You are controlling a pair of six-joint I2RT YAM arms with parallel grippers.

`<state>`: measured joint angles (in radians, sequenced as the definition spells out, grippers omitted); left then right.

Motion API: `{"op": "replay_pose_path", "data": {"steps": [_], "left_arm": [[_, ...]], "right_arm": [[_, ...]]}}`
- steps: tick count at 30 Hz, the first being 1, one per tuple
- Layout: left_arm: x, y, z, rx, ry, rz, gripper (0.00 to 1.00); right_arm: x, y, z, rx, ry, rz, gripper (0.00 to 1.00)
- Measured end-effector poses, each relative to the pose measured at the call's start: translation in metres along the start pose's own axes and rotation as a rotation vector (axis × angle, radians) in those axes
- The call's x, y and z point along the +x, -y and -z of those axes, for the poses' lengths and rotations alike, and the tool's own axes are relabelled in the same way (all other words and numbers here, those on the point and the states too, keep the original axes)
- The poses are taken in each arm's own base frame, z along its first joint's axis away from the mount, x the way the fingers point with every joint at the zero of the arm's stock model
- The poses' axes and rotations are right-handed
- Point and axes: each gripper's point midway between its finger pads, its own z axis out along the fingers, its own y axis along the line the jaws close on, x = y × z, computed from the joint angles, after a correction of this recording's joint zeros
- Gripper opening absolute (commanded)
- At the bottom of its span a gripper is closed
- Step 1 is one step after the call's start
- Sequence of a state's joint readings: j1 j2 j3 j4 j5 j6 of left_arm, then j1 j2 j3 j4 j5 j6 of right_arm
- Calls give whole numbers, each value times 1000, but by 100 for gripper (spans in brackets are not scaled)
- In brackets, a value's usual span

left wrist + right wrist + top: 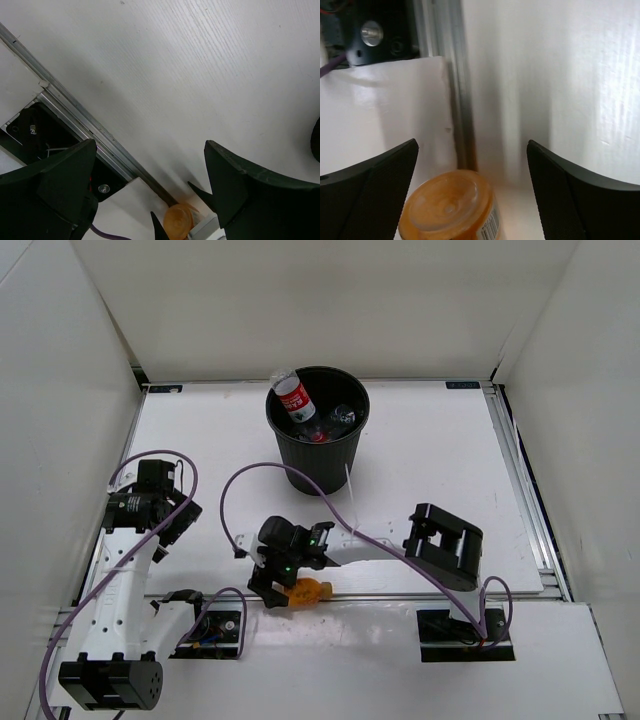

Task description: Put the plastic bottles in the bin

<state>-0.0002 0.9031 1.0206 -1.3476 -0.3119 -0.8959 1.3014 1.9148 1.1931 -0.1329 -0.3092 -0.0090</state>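
The squat orange bottle (307,591) lies on its side by the table's front rail. In the right wrist view its base (449,207) faces the camera, between my right gripper's (472,146) open fingers and nearer the left one; no contact shows. In the top view the right gripper (273,590) sits just left of the bottle. The black bin (318,455) stands at the back centre. It holds a red-labelled bottle (296,400) leaning on its rim, and clear bottles (338,420). My left gripper (172,528) is open and empty, and its wrist view (150,144) also shows the orange bottle (179,220).
A metal rail (430,595) runs along the table's front edge, with dark base cut-outs (215,632) below it. A purple cable (335,505) arcs over the table between the bin and the right arm. White walls enclose the back and sides.
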Motion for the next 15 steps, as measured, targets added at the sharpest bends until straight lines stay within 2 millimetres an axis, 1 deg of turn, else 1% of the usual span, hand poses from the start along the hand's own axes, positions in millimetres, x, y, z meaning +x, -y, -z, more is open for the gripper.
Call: {"op": "replay_pose_path", "data": {"steps": [3, 4, 10, 15], "left_arm": [[0, 0, 0, -1, 1, 3, 100], [0, 0, 0, -1, 1, 3, 100], [0, 0, 0, -2, 2, 7, 100], [0, 0, -1, -5, 0, 13, 100]], "right_arm": [[3, 9, 4, 51, -5, -3, 95], [6, 11, 6, 68, -8, -4, 96], [27, 22, 26, 125, -30, -17, 96], [40, 33, 40, 166, -49, -34, 96]]}}
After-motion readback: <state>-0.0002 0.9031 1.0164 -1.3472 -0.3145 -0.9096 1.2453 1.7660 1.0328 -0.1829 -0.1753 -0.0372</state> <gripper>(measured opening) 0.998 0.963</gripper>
